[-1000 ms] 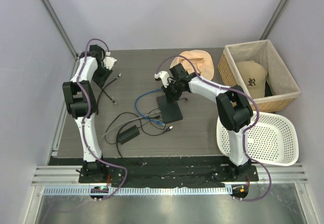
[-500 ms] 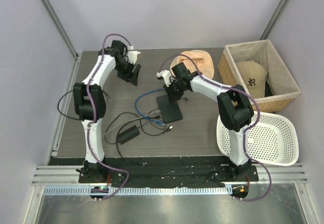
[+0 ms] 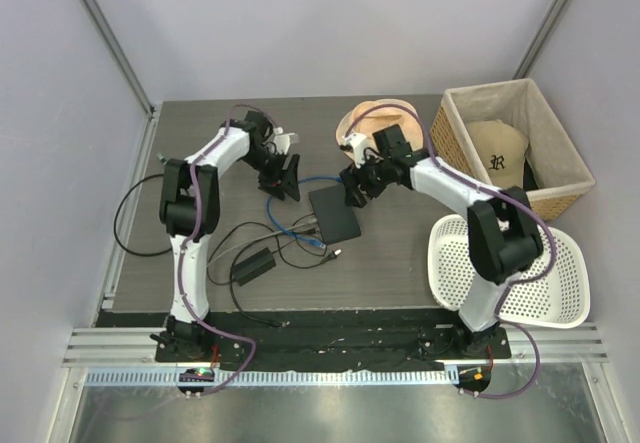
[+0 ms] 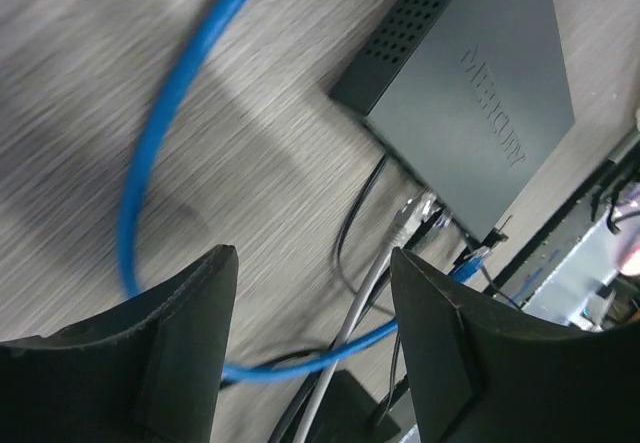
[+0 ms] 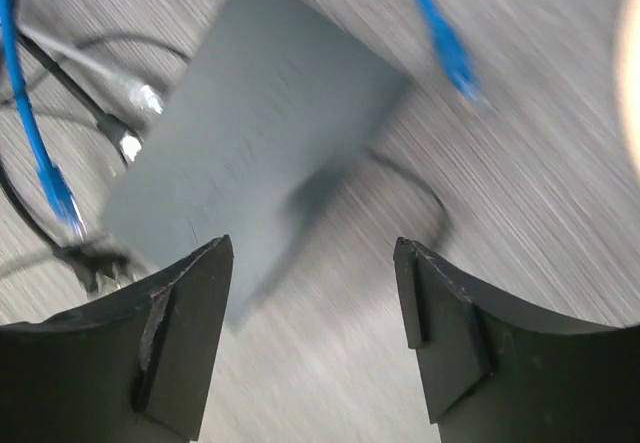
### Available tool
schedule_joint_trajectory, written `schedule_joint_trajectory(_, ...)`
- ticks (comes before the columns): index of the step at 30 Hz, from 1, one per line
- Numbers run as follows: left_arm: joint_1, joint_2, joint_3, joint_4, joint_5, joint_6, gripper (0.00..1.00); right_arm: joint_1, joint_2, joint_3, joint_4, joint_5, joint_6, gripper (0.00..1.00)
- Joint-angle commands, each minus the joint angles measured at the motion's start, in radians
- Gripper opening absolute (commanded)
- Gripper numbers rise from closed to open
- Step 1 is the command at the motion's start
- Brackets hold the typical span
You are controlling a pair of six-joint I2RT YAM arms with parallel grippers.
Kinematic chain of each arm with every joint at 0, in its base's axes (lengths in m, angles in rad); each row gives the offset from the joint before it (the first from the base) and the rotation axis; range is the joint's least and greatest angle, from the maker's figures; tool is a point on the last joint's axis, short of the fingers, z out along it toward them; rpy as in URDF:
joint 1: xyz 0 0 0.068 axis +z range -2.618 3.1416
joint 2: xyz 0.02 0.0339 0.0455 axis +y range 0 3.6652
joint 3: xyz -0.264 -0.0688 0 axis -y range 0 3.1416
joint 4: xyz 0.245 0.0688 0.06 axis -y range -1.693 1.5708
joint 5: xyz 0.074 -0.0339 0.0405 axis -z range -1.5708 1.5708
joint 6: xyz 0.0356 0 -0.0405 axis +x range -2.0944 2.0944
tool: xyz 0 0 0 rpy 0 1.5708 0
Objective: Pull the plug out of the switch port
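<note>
left gripper point(image 3: 287, 175) hangs low over the middle part of the table point(image 3: 400, 253), just left of the black switch box point(image 3: 335, 213). its jaws are spread wide with nothing between them. in its wrist view the fingers point(image 4: 170, 333) frame bare wood and the loop of blue cable point(image 4: 150, 153), and the box sits off to the upper right, well outside the gap.

that same view shows the box's near edge pretty well. a grey lead with a clear plug point(image 4: 412, 213) and a second blue connector point(image 4: 472, 259) crowd right against it. can't tell if either is actually seated, and i can't make out the switch port itself in any view.

right gripper point(image 3: 355, 188) hovers over the far corner of the box, also wide open and holding nothing. its wrist cam is blurry, but it shows what the overhead doesn't: the plug point(image 5: 458, 68) lying on the table just past the box's far edge, with a strip of wood between it and the box, up above the right finger and not between the jaws. the gap is over the box's corner and the table beside it.

the overhead adds the rest: adapter brick point(image 3: 253, 263) at near left among black leads, a tan hat point(image 3: 385, 121) at the back, a wicker basket point(image 3: 447, 133) with a cap point(image 3: 497, 148) in it, and a white perforated basket point(image 3: 560, 263) at near right.
</note>
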Motion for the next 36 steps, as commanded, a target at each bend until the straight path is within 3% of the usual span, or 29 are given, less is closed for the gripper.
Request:
schedule_joint_trajectory(1,-0.040,0.006,-0.022,0.055,0.109,-0.022,0.65,0.031,0.093,0.035,-0.013,-0.128,0.043,0.72)
schedule_joint_trajectory(7,-0.071,0.008,-0.077,0.083,0.149,-0.022,0.60,0.068,0.134,0.080,-0.047,-0.168,0.000,0.64)
schedule_joint_trajectory(11,-0.088,0.051,-0.068,0.068,0.159,-0.028,0.57,0.080,0.178,0.099,-0.059,-0.139,-0.008,0.54)
schedule_joint_trajectory(12,-0.089,0.060,-0.060,0.060,0.154,-0.029,0.57,0.086,0.185,0.096,-0.052,-0.096,0.000,0.44)
schedule_joint_trajectory(15,-0.091,0.086,-0.031,0.040,0.151,-0.029,0.56,0.093,0.209,0.080,-0.042,-0.041,0.015,0.28)
schedule_joint_trajectory(18,-0.091,0.092,-0.031,0.035,0.145,-0.036,0.54,0.094,0.214,0.083,-0.042,-0.045,0.010,0.23)
schedule_joint_trajectory(30,-0.097,0.137,-0.002,-0.119,0.149,0.055,0.43,0.105,0.232,0.053,-0.021,-0.007,0.001,0.20)
schedule_joint_trajectory(36,-0.108,0.135,-0.014,-0.114,0.139,0.053,0.41,0.108,0.237,0.053,-0.018,-0.002,0.003,0.20)
